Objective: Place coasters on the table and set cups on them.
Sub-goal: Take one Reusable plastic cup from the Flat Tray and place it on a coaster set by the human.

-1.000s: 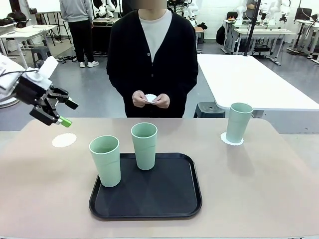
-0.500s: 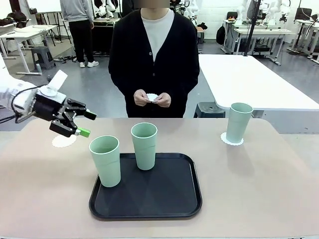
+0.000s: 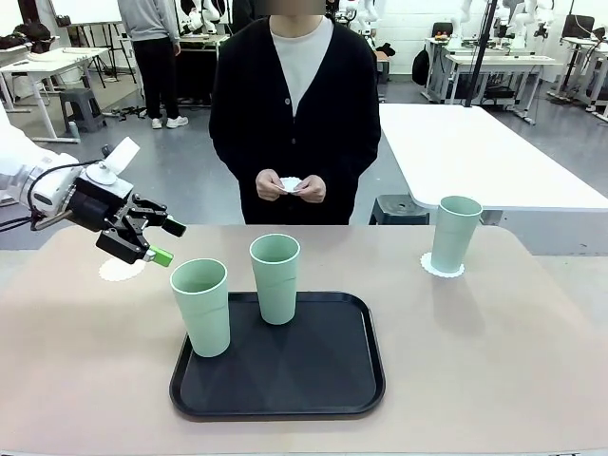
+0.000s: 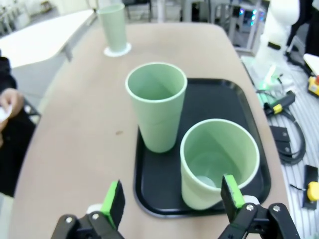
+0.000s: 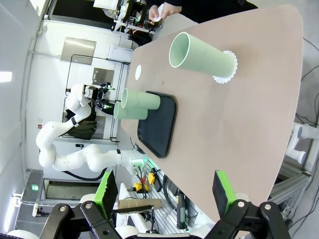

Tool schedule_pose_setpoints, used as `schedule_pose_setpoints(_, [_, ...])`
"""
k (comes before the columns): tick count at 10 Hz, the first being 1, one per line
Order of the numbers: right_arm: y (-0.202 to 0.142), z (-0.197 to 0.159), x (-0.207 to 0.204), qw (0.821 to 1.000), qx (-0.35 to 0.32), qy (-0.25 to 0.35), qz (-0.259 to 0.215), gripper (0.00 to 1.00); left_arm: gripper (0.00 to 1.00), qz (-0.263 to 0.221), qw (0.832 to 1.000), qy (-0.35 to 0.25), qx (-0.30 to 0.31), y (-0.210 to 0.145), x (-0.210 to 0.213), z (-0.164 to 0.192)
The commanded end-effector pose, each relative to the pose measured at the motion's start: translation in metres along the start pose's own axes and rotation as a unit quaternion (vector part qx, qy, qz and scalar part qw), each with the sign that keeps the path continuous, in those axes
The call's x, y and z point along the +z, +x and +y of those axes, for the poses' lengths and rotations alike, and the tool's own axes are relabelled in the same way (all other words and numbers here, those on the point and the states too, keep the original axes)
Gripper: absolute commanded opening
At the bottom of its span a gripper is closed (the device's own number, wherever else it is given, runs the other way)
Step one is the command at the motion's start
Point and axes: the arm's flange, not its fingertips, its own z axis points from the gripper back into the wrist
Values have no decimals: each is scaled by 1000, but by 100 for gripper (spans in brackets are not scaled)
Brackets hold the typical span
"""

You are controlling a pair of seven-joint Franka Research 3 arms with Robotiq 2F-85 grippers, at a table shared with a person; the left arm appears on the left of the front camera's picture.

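Observation:
Two mint-green cups (image 3: 201, 306) (image 3: 275, 277) stand upright on the black tray (image 3: 275, 408). The third cup (image 3: 456, 233) stands on a white coaster (image 3: 443, 268) at the far right of the beige table (image 3: 494, 361). Another coaster (image 3: 116, 272) lies bare at the far left, partly behind my left gripper (image 3: 169, 242), which hangs open just left of the nearer cup. In the left wrist view that gripper (image 4: 172, 199) frames the nearer cup (image 4: 219, 162), with the second (image 4: 157, 104) beyond. My right gripper (image 5: 164, 191) is open and holds nothing. The person's hands hold a coaster (image 3: 290, 184).
The person stands at the far edge, hands close to the body. A white table (image 3: 475, 152) stands behind on the right. The tray takes up the table's middle front. Bare tabletop stretches between the tray and the right cup.
My left gripper has swung right and down across the left coaster, ending close to the nearer cup. Cups, coasters and the person's hands have stayed put.

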Motion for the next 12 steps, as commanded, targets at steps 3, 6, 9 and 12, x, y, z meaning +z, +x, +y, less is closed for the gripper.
schedule_pose_setpoints(3, [2,2,-1,1000,-2,4,-5,100,100,-18,1000,0,-12,-6,-3,-1])
schedule_pose_setpoints(6, [2,2,-1,1000,-2,4,-5,100,100,-18,1000,0,-12,-6,-3,-1])
schedule_pose_setpoints(9, [2,2,-1,1000,-2,4,-5,100,100,-29,998,-23,-57,-19,32,-16])
schedule_pose_setpoints(12, [2,2,-1,1000,-2,4,-5,100,100,-30,992,-105,-62,-54,25,-12])
